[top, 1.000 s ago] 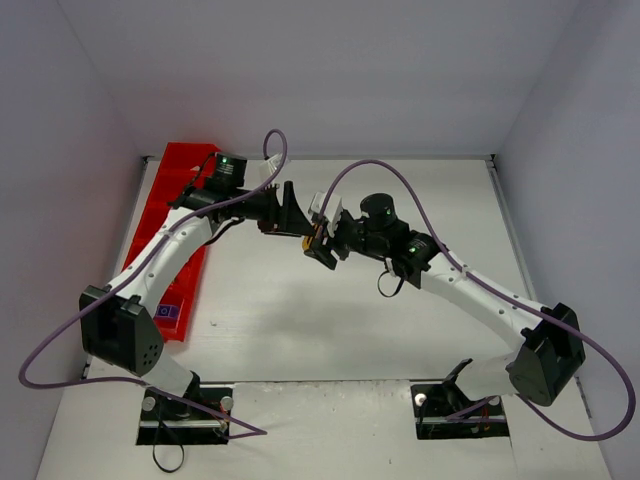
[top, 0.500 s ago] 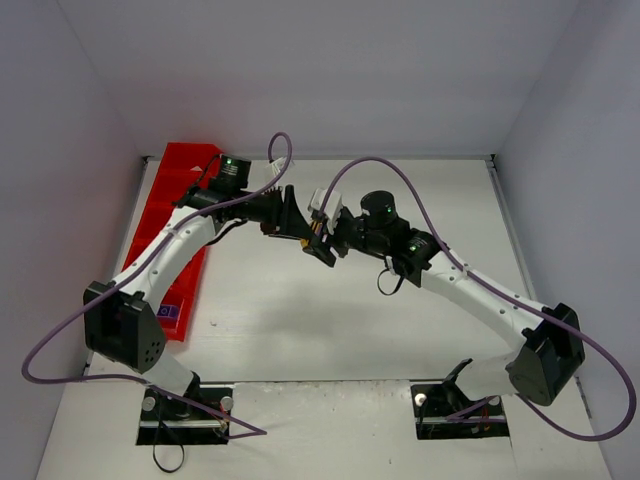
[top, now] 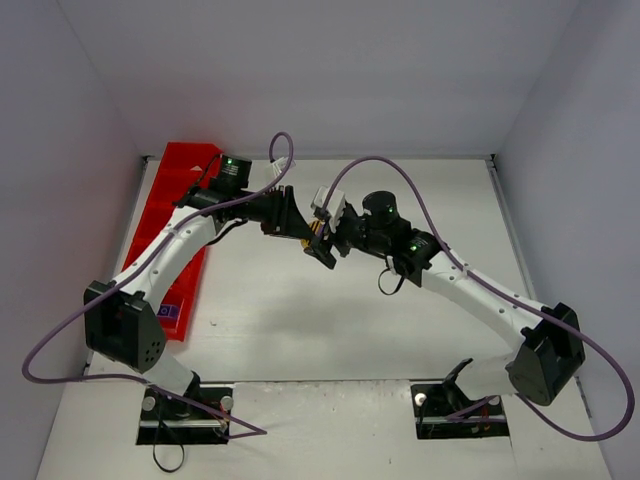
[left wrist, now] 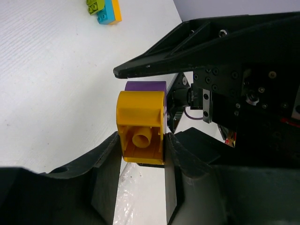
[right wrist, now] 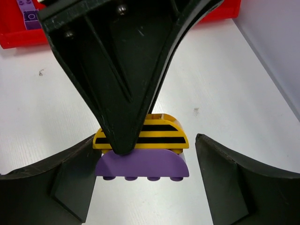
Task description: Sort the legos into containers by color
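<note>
Two joined legos hang above the table's middle: a yellow brick point(left wrist: 140, 126) with black stripes point(right wrist: 140, 133) and a purple half-round brick point(right wrist: 143, 164) stuck to it. My left gripper point(left wrist: 140, 140) is shut on the yellow brick, its fingers point(right wrist: 122, 70) pressing both sides. Around the pair, my right gripper point(right wrist: 145, 140) stands open, with a gap showing beside the purple brick on the right. In the top view both grippers meet tip to tip point(top: 310, 236). The red tray point(top: 170, 200) lies along the left edge.
A lime green point(left wrist: 95, 5), a teal point(left wrist: 107, 11) and an orange lego point(left wrist: 117, 11) lie together on the white table. A purple brick point(right wrist: 29, 11) sits in a tray compartment point(right wrist: 14, 40). Grey walls enclose the table on three sides.
My left gripper has closed onto the yellow brick. The right gripper's fingers have spread apart from the pair. Both arms have hardly shifted.
</note>
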